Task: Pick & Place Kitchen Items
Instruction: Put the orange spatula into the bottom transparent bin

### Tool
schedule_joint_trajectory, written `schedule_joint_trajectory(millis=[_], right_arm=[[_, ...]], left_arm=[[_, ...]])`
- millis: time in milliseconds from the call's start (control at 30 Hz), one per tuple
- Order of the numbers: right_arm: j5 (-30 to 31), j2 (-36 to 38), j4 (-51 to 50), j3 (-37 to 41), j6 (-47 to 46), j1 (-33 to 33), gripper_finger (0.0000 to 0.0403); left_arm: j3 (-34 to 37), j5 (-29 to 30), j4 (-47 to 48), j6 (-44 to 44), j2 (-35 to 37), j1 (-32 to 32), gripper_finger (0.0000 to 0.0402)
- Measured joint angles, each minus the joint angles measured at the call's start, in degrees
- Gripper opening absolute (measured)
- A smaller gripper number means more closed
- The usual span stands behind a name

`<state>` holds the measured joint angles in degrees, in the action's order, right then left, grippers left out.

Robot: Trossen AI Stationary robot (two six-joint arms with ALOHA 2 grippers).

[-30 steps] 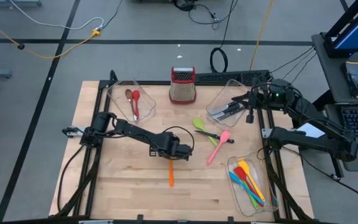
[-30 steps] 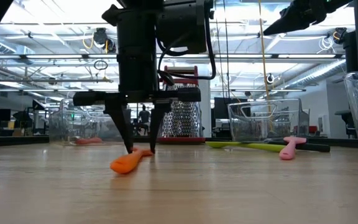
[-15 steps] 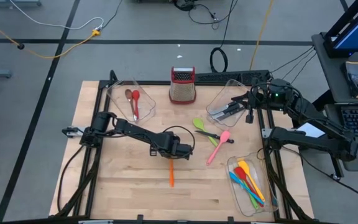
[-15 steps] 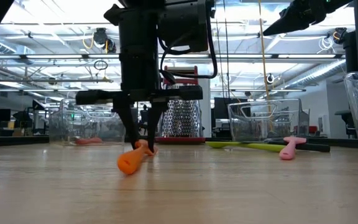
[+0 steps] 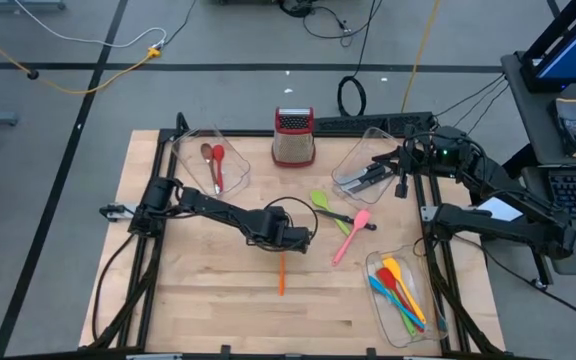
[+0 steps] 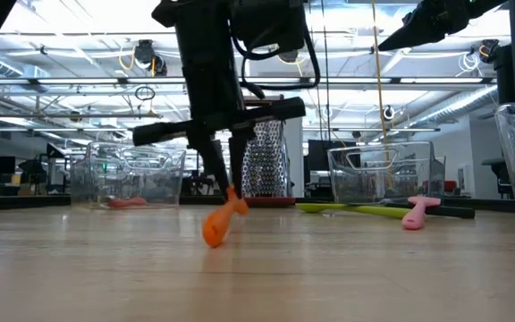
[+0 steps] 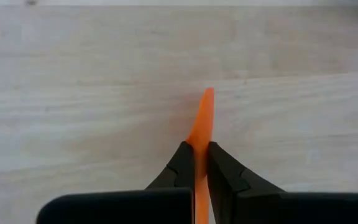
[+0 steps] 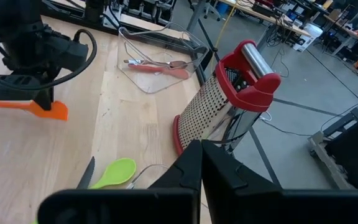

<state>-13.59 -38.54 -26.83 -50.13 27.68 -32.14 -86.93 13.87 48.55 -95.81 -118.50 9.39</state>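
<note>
From above, the left gripper (image 5: 282, 247) is near the middle of the wooden table (image 5: 188, 290), and its fingers pinch one end of the orange spatula (image 5: 281, 275). The rest of the spatula points toward the front edge of the table. The right gripper (image 5: 378, 168) is over the clear bin (image 5: 353, 165) near the back right corner, with its fingers pressed together and nothing in them. A steel grater (image 5: 294, 137) with a red top stands at the back edge. A bin by the back left corner holds a red spoon (image 5: 218, 165) and a brown spoon (image 5: 208, 155). A green spoon (image 5: 322, 203) and a pink spatula (image 5: 350, 236) lie right of the middle. A bin (image 5: 378, 300) by the front right corner holds more colorful spatulas (image 5: 400, 288). From table height, the left gripper (image 6: 224, 183) holds the orange spatula (image 6: 222, 222) by its top, and the spatula hangs tilted with its low end close to the table. From the left wrist, the two dark fingers (image 7: 180, 165) squeeze the orange spatula (image 7: 202, 121) between them. From the right wrist, the fingers (image 8: 188, 168) are shut together, and the grater (image 8: 225, 106) stands just ahead. The orange spatula (image 8: 27, 107) shows farther off under the other arm.
</note>
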Motion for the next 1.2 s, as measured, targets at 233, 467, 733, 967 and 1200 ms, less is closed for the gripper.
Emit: schedule_joint_trajectory(millis=[233, 467, 733, 967, 1200], right_arm=[[-0.02, 0.0, 0.0, 0.0, 0.0, 0.0, 0.0], [-0.08, 0.02, -0.02, 0.0, 0.0, 0.0, 0.0], [-0.25, 0.02, 0.0, 0.0, -1.23, 0.13, 0.0], [-18.2, -0.02, -0.06, 0.0, -6.41, 0.18, 0.0], [-28.48, -0.51, 0.0, 0.0, -12.99, 0.57, 0.0]], left_arm=[[-0.07, 0.62, -0.97, 0.14, 0.12, 0.1, 0.0006], [-0.19, 2.76, -5.26, 2.71, 3.31, 0.15, 0.0005], [-0.18, 11.09, -7.27, 6.9, 11.37, 0.08, 0.0005], [-0.24, 20.31, -17.42, 15.59, 17.52, -0.12, 0.0004], [-0.26, 23.85, -35.7, 28.26, 18.59, -1.17, 0.0003]])
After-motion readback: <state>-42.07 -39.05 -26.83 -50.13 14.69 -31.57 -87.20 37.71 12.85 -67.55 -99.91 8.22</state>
